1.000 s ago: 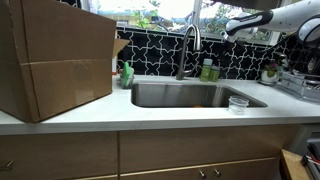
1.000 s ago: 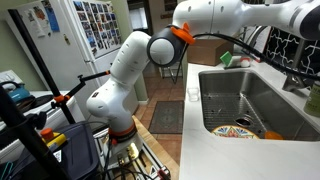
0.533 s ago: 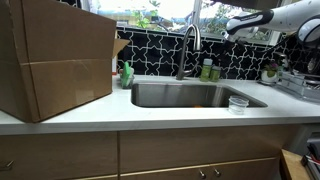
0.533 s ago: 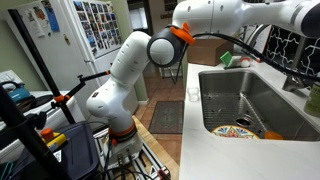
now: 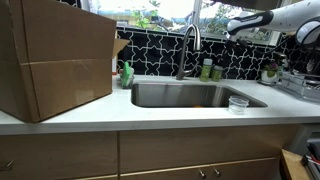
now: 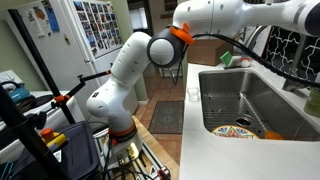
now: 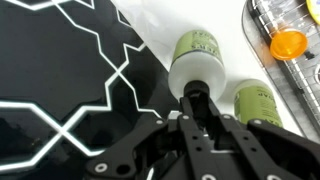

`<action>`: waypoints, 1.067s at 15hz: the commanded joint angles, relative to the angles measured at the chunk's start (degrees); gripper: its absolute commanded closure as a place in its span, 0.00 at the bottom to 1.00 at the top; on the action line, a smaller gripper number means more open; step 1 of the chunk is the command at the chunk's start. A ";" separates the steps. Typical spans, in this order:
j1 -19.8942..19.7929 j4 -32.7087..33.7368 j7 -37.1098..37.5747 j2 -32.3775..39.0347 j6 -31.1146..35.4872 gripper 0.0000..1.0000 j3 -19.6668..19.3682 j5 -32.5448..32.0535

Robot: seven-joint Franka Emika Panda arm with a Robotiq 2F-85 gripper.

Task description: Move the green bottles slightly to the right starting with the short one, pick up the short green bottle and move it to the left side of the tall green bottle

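Observation:
The wrist view looks down on both green bottles, which stand side by side against the black tiled wall. The short green bottle (image 7: 197,58) has a pale whitish top. The tall green bottle (image 7: 258,104) stands next to it, darker. My gripper (image 7: 197,97) is closed on the short bottle's top, holding it. In an exterior view the pair (image 5: 207,70) stands behind the sink by the faucet, and my arm (image 5: 229,30) is down at the short one's top.
A large cardboard box (image 5: 55,60) fills the counter's left side. The faucet (image 5: 187,45) rises behind the steel sink (image 5: 190,96). A bright green pointed bottle (image 5: 126,74) stands beside the box. A clear cup (image 5: 238,103) and a dish rack (image 5: 300,85) are to the right.
The arm has shifted very slightly to the right above the bottles. The short bottle has moved slightly to the right.

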 commanded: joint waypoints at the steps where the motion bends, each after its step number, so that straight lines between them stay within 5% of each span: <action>1: 1.24 2.33 6.33 1.64 -2.72 0.96 -3.39 -3.39; 9: 0.58 3.25 16.28 1.90 -7.76 0.96 -5.94 -3.94; 10: 0.56 3.56 18.16 2.05 -7.72 0.58 -6.24 -3.81; 11: 0.36 3.66 18.86 2.04 -7.72 0.57 -6.09 -3.47; 16: -0.03 4.22 22.47 2.43 -6.79 0.19 -5.29 -1.72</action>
